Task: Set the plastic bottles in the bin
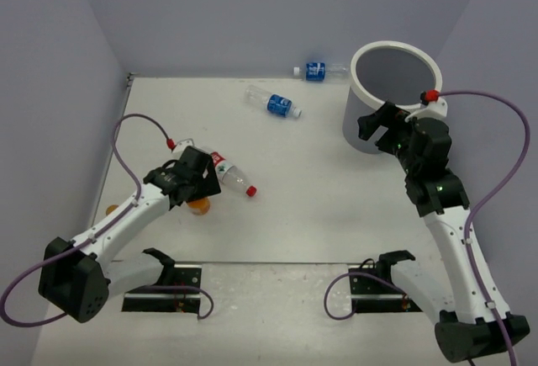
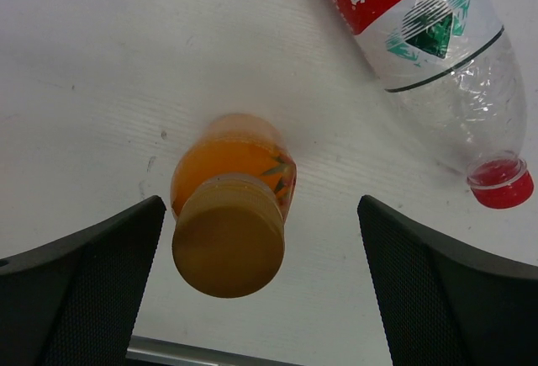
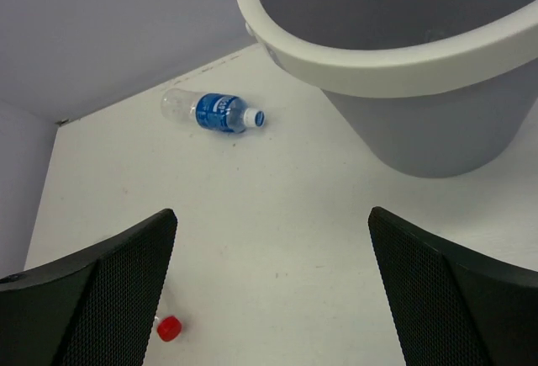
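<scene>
The short orange bottle (image 2: pixel 229 214) stands upright on the table between the fingers of my open left gripper (image 2: pixel 261 252), nearer the left finger; it also shows in the top view (image 1: pixel 199 206) under that gripper (image 1: pixel 198 189). The clear red-labelled bottle (image 1: pixel 232 174) lies beside it, red cap (image 2: pixel 501 185) to the right. Two clear blue-labelled bottles (image 1: pixel 274 103) (image 1: pixel 319 71) lie near the back; one shows in the right wrist view (image 3: pixel 214 111). My right gripper (image 1: pixel 371 126) is open and empty in front of the white bin (image 1: pixel 363 105), whose rim (image 3: pixel 378 65) is up right. The green and dark-labelled bottles are out of view.
Grey walls close the table at the back and both sides. A metal strip (image 1: pixel 252 262) runs along the near edge between the arm bases. Purple cables (image 1: pixel 504 164) loop off both arms.
</scene>
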`<state>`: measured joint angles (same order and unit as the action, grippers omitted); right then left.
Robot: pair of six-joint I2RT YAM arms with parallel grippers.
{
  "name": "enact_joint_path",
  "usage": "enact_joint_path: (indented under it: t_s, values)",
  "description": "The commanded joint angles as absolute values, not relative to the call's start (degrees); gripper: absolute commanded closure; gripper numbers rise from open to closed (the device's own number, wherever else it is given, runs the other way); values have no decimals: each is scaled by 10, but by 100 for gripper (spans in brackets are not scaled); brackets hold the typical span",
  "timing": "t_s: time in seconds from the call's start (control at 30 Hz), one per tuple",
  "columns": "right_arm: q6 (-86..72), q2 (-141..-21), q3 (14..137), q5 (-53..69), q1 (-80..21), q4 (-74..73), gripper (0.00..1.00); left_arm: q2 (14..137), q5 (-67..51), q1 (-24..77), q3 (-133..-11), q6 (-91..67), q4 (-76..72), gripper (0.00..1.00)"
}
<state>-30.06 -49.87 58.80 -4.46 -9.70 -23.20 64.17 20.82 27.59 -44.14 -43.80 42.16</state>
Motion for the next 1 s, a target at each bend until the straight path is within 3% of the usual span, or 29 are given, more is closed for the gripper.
enact_joint_path:
  t_s: [0.0, 0.1, 0.2, 0.23, 0.33, 0.5, 0.63, 0.83, 0.97]
  values:
    - [-319, -480, 572, -30, -101, -195, 1, 648, 253, 290, -433, -478, 446, 0]
    - [-321, -472, 553, -28, -102, -195, 1, 660, 260, 293, -426, -486, 446, 2]
    - [-323, -459, 540, -25, -102, -199, 1, 665, 258, 297, -421, -488, 441, 15]
    - [-321, -456, 537, -25, -102, -203, 1, 662, 258, 297, -419, -488, 438, 25]
    - [-321, -436, 518, -34, -102, -209, 1, 650, 248, 299, -409, -487, 421, 37]
    - [-328, -409, 500, -57, -103, -227, 1, 638, 242, 299, -405, -485, 419, 46]
    - [-322, -397, 496, -55, -102, -242, 1, 625, 237, 299, -402, -484, 421, 61]
    - [-304, -389, 477, -4, -102, -231, 1, 558, 202, 300, -397, -473, 428, 97]
    - [-266, -393, 468, 93, -102, -200, 1, 487, 162, 299, -416, -455, 432, 100]
